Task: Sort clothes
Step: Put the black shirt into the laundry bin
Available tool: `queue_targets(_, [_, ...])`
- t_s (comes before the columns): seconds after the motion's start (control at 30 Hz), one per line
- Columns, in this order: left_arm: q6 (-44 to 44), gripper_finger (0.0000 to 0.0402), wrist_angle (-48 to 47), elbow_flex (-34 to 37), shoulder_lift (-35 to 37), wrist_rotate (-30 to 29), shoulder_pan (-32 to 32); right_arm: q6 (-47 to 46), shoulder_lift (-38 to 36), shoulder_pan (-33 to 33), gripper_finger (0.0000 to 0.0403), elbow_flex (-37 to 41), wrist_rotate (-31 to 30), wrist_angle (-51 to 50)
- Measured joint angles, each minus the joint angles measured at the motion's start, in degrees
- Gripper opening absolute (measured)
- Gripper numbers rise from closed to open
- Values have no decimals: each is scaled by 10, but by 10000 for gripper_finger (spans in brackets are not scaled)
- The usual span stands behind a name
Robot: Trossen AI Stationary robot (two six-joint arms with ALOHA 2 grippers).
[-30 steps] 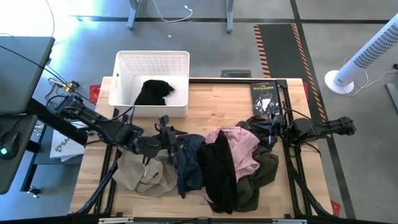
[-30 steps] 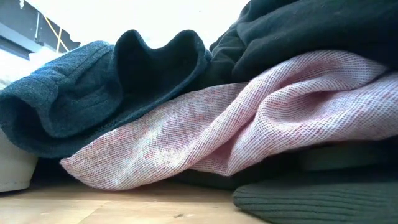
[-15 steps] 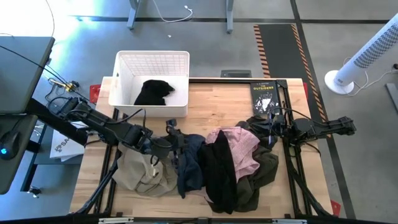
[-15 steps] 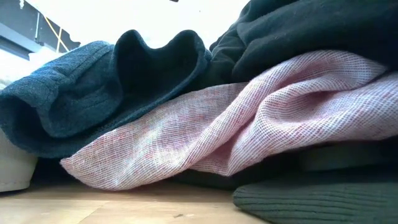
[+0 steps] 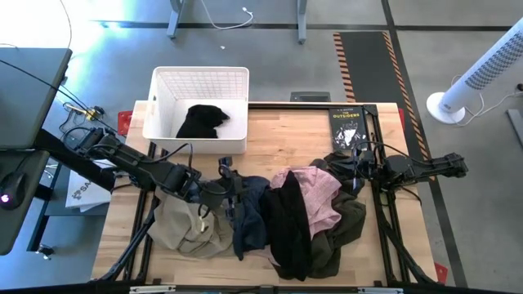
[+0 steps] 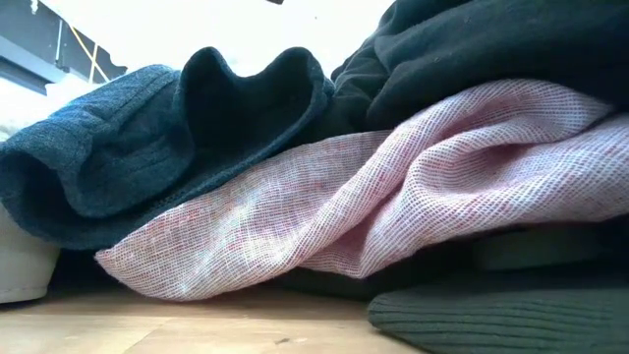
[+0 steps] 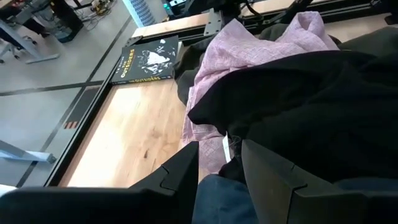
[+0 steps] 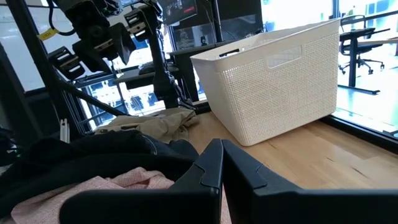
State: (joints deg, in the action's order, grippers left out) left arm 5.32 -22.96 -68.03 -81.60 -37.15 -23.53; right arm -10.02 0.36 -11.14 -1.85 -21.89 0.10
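Observation:
The clothes lie in a pile on the wooden table point(image 5: 286, 131): a khaki-beige garment point(image 5: 184, 224), a navy-grey one point(image 5: 249, 216), a black one point(image 5: 288, 220), a light pink one point(image 5: 319, 196) and a dark olive one point(image 5: 347, 220). Another black garment point(image 5: 203, 121) lies in the white basket point(image 5: 200, 77). My left gripper point(image 5: 227, 184) is open at the navy-grey garment's far edge, and navy cloth point(image 7: 217, 202) shows between its fingers. My right gripper point(image 5: 357, 167) is shut at the pile's right side. My left gripper's open fingers point(image 7: 186, 171) stand on either side of a raised part of the navy-grey garment point(image 7: 217, 202), coming at a downward slant from the table's left. I cannot tell whether they touch it.
A black paperback book point(image 5: 347, 126) lies at the table's far right corner. The white basket stands at the far left edge. Bare wood lies between the basket and the book. A white tower fan point(image 5: 482, 73) stands on the floor to the right.
My left gripper has come down a little at the navy-grey garment's far edge, then kept still. The clothes have not visibly moved.

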Motion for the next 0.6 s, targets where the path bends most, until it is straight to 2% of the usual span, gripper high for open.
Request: queue_targets(0.6, [0, 119, 1, 0, -1, -9, 0, 0, 0, 0, 0, 0, 0, 0])
